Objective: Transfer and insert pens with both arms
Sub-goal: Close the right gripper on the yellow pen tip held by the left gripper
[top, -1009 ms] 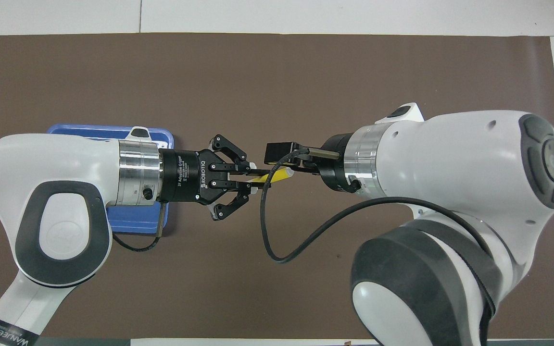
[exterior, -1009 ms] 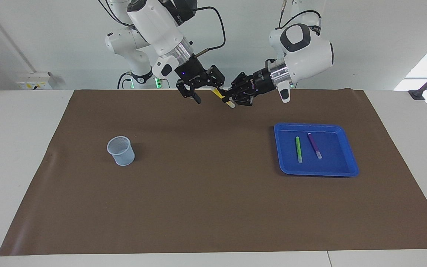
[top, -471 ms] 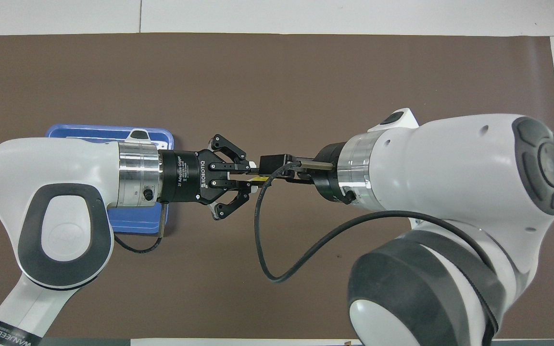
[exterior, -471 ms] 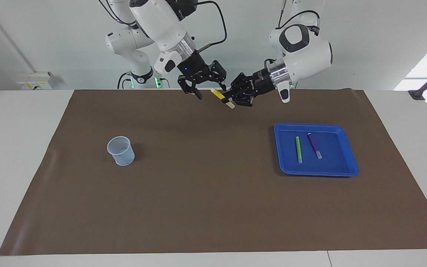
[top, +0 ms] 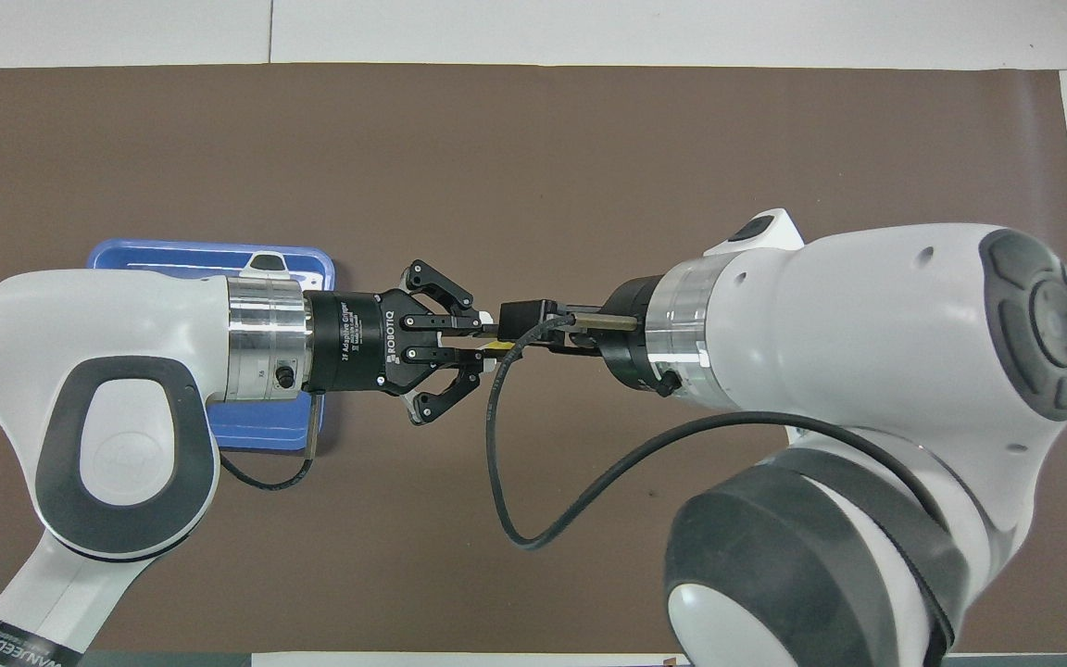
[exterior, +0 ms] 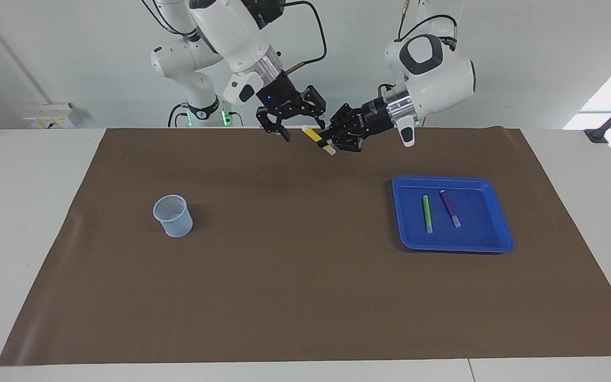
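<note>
My left gripper (exterior: 328,142) is shut on the yellow pen (exterior: 313,136) and holds it slantwise in the air above the brown mat, near the robots' edge of the table. My right gripper (exterior: 302,130) is open, with its fingers on either side of the pen's free upper end. In the overhead view only a sliver of the yellow pen (top: 497,346) shows at the left gripper (top: 487,337); the right gripper's fingers are hidden under its wrist. The green pen (exterior: 427,213) and the purple pen (exterior: 450,208) lie side by side in the blue tray (exterior: 454,246).
A pale blue cup (exterior: 173,215) stands upright on the mat toward the right arm's end. The tray sits toward the left arm's end, partly covered by the left arm in the overhead view (top: 154,252). A black cable (top: 533,519) loops down from the right wrist.
My right gripper has come up and in toward the left gripper, so that its fingers now straddle the pen's free end. The left gripper and the pen have hardly moved.
</note>
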Controlling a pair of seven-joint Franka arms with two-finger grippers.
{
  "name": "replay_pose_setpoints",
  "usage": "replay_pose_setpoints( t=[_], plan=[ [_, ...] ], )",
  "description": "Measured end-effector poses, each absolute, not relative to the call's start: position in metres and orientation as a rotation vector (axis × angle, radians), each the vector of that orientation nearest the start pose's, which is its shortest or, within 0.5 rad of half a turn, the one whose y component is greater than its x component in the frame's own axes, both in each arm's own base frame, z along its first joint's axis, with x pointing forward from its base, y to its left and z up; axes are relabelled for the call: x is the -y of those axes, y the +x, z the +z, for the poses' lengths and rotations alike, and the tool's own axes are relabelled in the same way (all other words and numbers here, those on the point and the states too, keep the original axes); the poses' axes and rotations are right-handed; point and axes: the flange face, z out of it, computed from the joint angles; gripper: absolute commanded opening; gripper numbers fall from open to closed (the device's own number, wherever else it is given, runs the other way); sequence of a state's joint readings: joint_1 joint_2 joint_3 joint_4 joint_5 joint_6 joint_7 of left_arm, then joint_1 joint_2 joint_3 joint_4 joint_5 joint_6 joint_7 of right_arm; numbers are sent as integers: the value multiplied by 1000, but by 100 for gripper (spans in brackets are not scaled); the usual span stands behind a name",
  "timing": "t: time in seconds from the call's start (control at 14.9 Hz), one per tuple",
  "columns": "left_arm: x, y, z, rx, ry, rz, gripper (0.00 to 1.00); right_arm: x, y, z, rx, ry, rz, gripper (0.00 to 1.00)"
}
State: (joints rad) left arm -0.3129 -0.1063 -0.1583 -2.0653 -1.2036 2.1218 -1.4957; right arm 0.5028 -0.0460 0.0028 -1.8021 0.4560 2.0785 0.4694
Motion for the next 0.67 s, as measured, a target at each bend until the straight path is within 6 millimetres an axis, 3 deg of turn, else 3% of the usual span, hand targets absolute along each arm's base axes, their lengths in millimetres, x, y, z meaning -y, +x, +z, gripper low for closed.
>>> replay_pose_setpoints(
  t=[0.34, 0.4, 0.67],
  plan=[
    [289, 468, 519, -1645, 1546, -984, 0, -305, 493, 596, -148, -2601, -120, 6],
    [288, 468, 519, -1645, 1544, -985, 0, -306, 494, 597, -149, -2599, -127, 0],
    [289, 466, 519, -1646, 1535, -988, 0, -308, 494, 600, -146, -2591, -142, 0]
  ],
)
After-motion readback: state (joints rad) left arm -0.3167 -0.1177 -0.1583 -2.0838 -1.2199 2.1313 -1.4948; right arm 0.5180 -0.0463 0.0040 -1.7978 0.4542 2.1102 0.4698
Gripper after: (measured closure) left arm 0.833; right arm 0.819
